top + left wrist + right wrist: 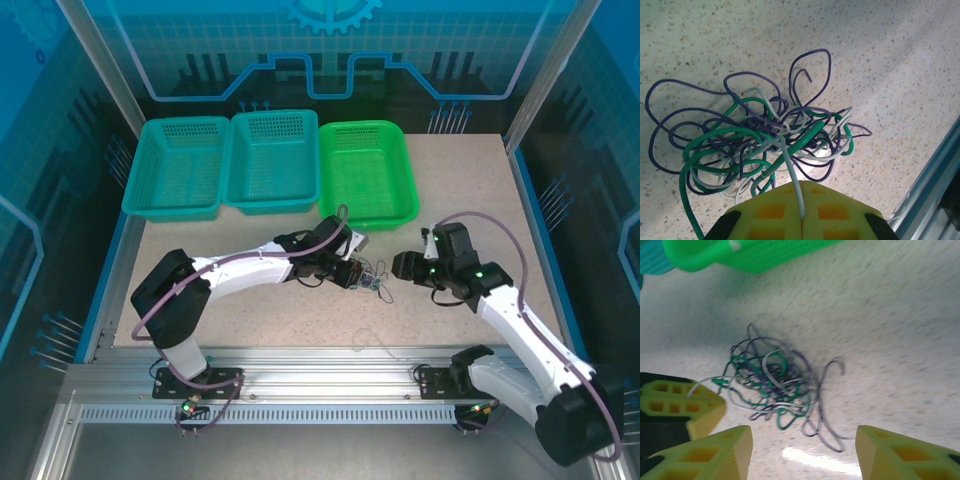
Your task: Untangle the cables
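The cables [372,278] form one tangled clump of green, purple and cream-white wires [755,135] on the speckled table, between the two grippers. My left gripper [802,200] is shut, and a cream-white strand [790,165] runs from the clump into the seam of its yellow fingers. In the top view it [352,272] touches the clump's left side. My right gripper [802,455] is open just short of the clump [775,385], with nothing between its fingers. In the top view it [400,268] is close on the clump's right.
Two teal baskets [178,165] [270,160] and a green basket [367,172] stand along the far edge of the table. A thin pale strand [375,340] lies loose near the front edge. The aluminium rail [935,175] runs close by.
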### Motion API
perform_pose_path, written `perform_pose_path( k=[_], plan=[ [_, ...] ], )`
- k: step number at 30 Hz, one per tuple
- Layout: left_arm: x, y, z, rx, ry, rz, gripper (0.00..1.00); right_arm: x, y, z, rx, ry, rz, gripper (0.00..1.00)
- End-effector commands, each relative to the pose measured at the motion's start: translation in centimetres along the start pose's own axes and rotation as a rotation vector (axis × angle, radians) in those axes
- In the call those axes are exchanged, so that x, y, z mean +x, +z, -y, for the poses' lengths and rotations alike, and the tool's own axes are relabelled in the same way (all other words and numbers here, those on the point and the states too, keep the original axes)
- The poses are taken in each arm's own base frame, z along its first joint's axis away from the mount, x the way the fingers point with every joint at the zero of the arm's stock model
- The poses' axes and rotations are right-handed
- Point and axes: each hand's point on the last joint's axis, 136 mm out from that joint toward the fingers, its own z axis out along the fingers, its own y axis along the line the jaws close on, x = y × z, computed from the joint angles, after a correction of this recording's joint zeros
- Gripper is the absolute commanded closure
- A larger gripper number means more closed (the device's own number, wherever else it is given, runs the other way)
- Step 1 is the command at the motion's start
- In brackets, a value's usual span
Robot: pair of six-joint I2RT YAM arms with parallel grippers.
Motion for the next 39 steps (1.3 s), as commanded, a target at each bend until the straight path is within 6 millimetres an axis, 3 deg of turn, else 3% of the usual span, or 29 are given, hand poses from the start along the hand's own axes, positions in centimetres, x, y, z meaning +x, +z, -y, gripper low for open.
perform_pose_path(
  k=[1, 5, 14, 17, 20, 22, 23, 32, 37, 39],
  plan=[
    [1.4, -0.1, -0.6, -0.013, 0.036, -0.026, 1.0, 0.2, 1.6, -3.3, -0.072, 0.06, -0.063, 0.35],
    [1.7, 0.0, -0.6, -0.008, 0.026, -0.021, 1.0, 0.7, 4.5, -3.0, 0.021, 0.09, -0.122, 0.27],
    [1.7, -0.5, -0.8, -0.013, 0.029, 0.0, 1.0, 1.0, 10.1, -1.4, 0.173, -0.051, -0.155, 0.31],
    [1.6, -0.8, -1.0, -0.032, 0.023, 0.011, 1.0, 1.2, 11.5, -0.5, 0.218, -0.039, -0.169, 0.45],
    [0.9, -1.9, -1.6, -0.049, -0.014, 0.058, 1.0, 1.3, 12.0, 1.4, 0.289, 0.012, -0.143, 0.74],
    [0.3, -3.2, -2.1, -0.047, -0.051, 0.106, 1.0, 1.4, 11.7, 2.8, 0.334, 0.055, -0.124, 0.95],
    [0.1, -4.0, -2.6, -0.054, -0.076, 0.134, 1.0, 1.5, 11.3, 3.5, 0.349, 0.082, -0.117, 1.0],
    [0.3, -10.8, -8.0, -0.195, -0.209, 0.271, 1.0, 0.9, 5.0, 9.7, 0.438, 0.33, 0.074, 1.0],
    [1.7, -12.4, -11.9, -0.33, -0.338, 0.245, 1.0, 0.4, 0.6, 12.7, 0.449, 0.522, 0.229, 1.0],
    [1.7, -12.6, -12.1, -0.323, -0.352, 0.249, 1.0, 0.4, -1.3, 14.1, 0.466, 0.594, 0.299, 1.0]
  ],
)
